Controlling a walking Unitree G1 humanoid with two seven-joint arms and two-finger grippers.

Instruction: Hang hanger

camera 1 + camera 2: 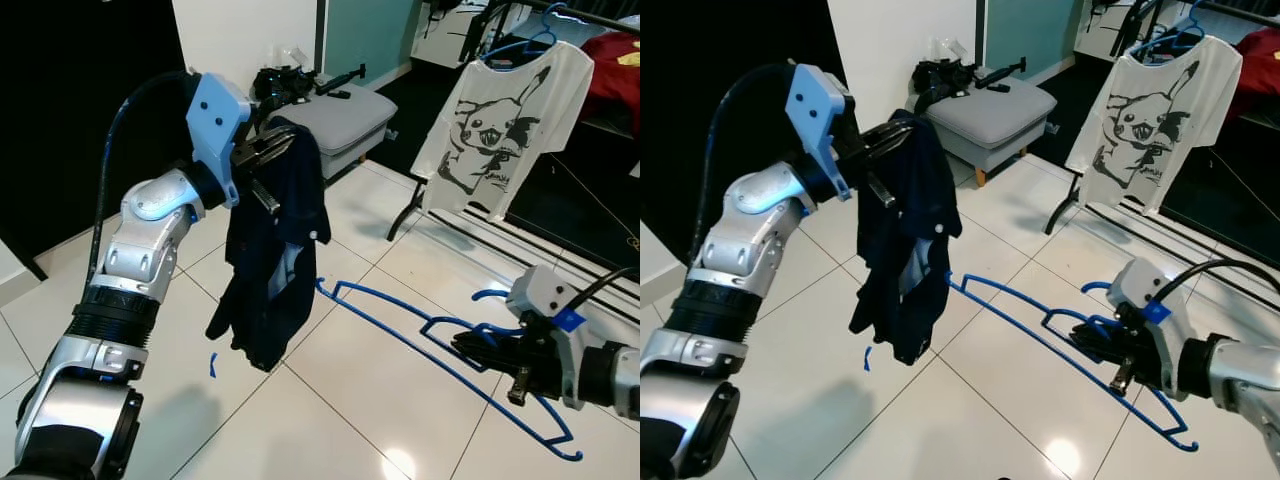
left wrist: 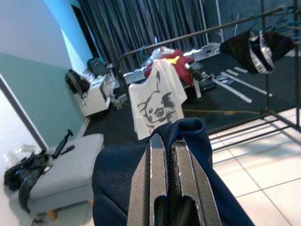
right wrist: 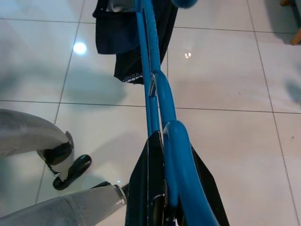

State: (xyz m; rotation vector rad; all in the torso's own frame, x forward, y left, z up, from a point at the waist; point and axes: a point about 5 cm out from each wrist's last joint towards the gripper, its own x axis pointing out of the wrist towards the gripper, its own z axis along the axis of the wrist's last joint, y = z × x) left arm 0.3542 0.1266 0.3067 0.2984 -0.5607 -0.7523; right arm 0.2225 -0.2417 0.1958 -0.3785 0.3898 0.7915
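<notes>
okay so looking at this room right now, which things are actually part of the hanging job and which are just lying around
Part of the job:
blue hanger, held by the right gripper
dark navy garment, held up by the left gripper
clothes rack

Just lying about:
white cartoon T-shirt, already hung on the rack
grey ottoman with black items on it
red garment

Glossy white floor tiles point(image 1: 330, 400) with dark grout, reflecting a ceiling light. Grey cushioned ottoman point(image 1: 345, 118) on wooden legs against a white wall point(image 1: 240, 40), dark bag point(image 1: 940, 75) heaped at its edge. Teal wall point(image 1: 365, 35) beyond. Black clothes rack point(image 2: 197, 35) over dark flooring, carrying a white cartoon-print T-shirt point(image 1: 505, 125), with a red garment point(image 1: 612, 60) heaped behind it. Dark pleated curtains point(image 2: 141, 23) behind.
</notes>
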